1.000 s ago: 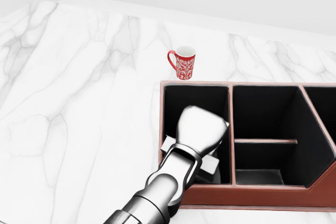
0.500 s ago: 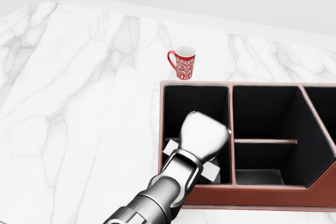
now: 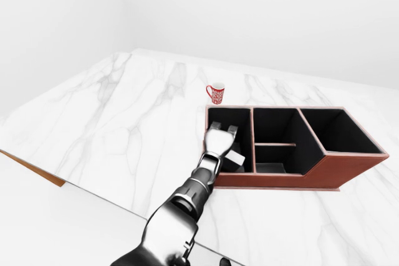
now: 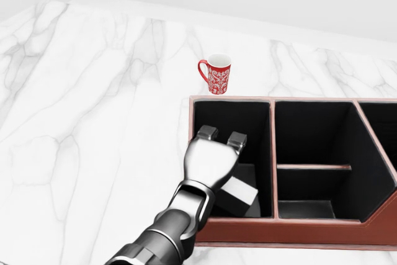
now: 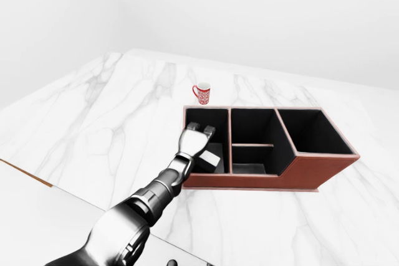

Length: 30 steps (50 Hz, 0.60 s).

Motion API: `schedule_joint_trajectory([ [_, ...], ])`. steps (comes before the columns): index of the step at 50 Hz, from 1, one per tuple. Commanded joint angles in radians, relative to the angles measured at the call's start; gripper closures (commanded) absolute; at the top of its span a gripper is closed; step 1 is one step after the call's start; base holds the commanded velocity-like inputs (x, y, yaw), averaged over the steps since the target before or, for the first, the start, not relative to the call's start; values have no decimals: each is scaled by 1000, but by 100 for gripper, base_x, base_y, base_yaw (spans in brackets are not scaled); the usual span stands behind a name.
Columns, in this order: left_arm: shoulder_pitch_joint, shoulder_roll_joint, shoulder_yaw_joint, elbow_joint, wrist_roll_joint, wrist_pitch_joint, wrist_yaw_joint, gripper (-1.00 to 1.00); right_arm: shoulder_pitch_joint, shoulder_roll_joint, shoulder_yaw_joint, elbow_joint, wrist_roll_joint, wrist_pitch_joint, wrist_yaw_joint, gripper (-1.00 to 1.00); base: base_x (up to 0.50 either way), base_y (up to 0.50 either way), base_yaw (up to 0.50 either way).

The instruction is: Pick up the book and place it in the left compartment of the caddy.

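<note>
The book (image 4: pixel 239 192), a pale grey-white block, lies tilted on the floor of the caddy's left compartment (image 4: pixel 248 122), near its lower wall. The caddy (image 4: pixel 231 98) is red-brown outside and black inside, with several compartments. My left hand (image 4: pixel 221 136) hovers over the left wall of that compartment, fingers (image 4: pixel 206 132) stretched toward the top of the head view, open and holding nothing. Its palm hides the book's left end. The left-eye view shows the book (image 3: pixel 235 157) just right of the wrist. My right hand does not show.
A red patterned mug (image 4: pixel 216 74) stands on the white marble counter (image 4: pixel 93 122) just above the caddy's top-left corner. The counter's near edge (image 3: pixel 93 188) runs diagonally at the lower left of the left-eye view, with a wooden corner (image 3: pixel 34 167) below it.
My left hand has lifted off the book and shifted left, its fingers now showing and spread. The book, formerly under the hand, lies free in the left compartment.
</note>
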Motion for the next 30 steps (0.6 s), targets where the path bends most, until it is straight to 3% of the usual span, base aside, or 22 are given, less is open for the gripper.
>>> schedule_joint_trajectory([
  [1,23,31,32,-4,-44,0,15,-100,0,5,4,-1,-10,0,5,-100,0,0,0],
  [14,95,25,-15,-200,-14,0,6,-100,0,6,2,-3,-13,0,9,-100,0,0,0],
  [16,166,24,-49,-356,34,0,-59,-100,1,7,3,-4,-15,0,10,-100,0,0,0],
  [19,330,31,-118,-724,166,0,-235,-100,1,9,4,-4,-18,0,13,-100,0,0,0],
  [21,391,26,-134,-858,240,0,-313,-100,0,10,5,-4,-20,0,15,-100,0,0,0],
  [26,525,4,-186,-1186,386,0,-479,-100,1,7,-1,-7,-15,0,13,-100,0,0,0],
  [30,577,-19,-225,-1340,474,0,-566,-100,1,8,2,-7,-18,0,15,-100,0,0,0],
])
